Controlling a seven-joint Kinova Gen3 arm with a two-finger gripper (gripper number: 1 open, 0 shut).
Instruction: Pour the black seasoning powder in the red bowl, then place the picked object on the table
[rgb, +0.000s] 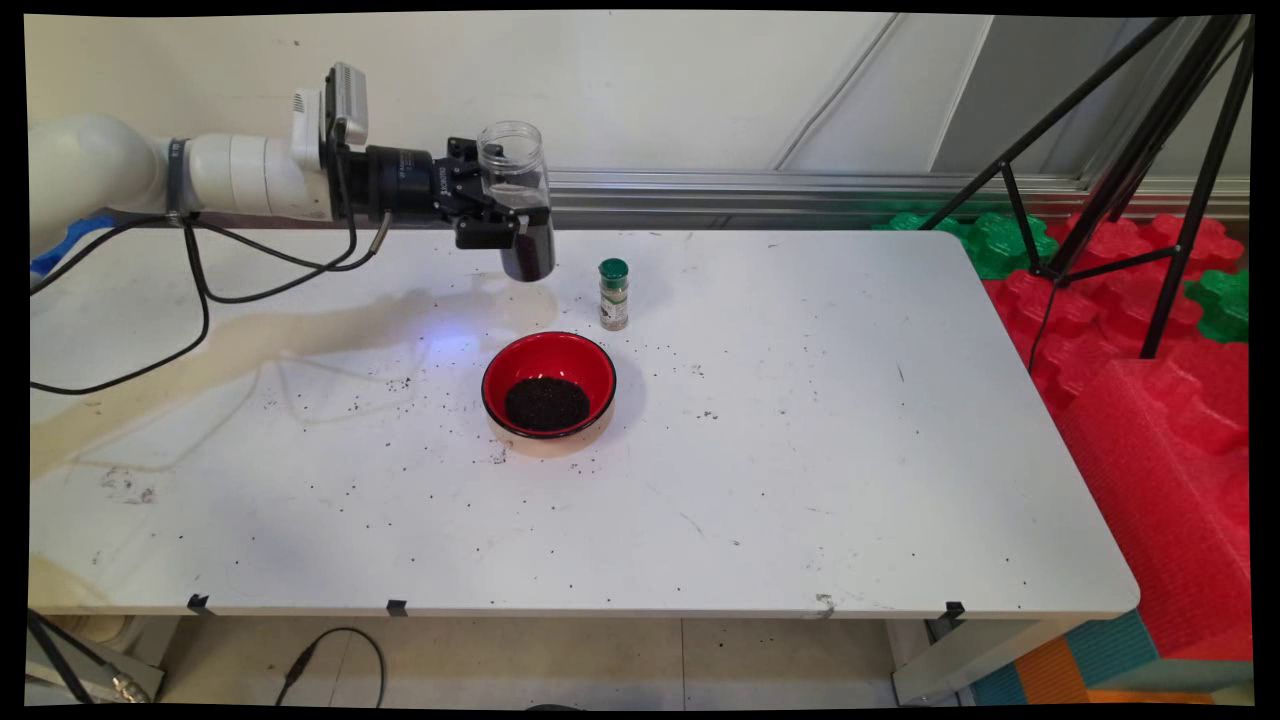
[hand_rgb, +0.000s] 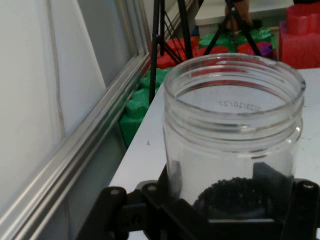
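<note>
- The gripper (rgb: 500, 222) is closed on a clear plastic jar (rgb: 517, 195), held above the counter (rgb: 800, 450).
- Judged light, rigid and smooth-walled; dark grains fill its lower part. The mid-body hold below the threaded neck suits it.
- Long axis near vertical, open mouth up.
- Below and just beyond the gripper stands a green-capped spice bottle (rgb: 613, 294); nearer the camera, a red bowl (rgb: 549, 384) holding dark grains.

We see a robotics lab: a white table (rgb: 800, 480), black tripod legs (rgb: 1130, 150) and foam floor mats (rgb: 1150, 400).
</note>
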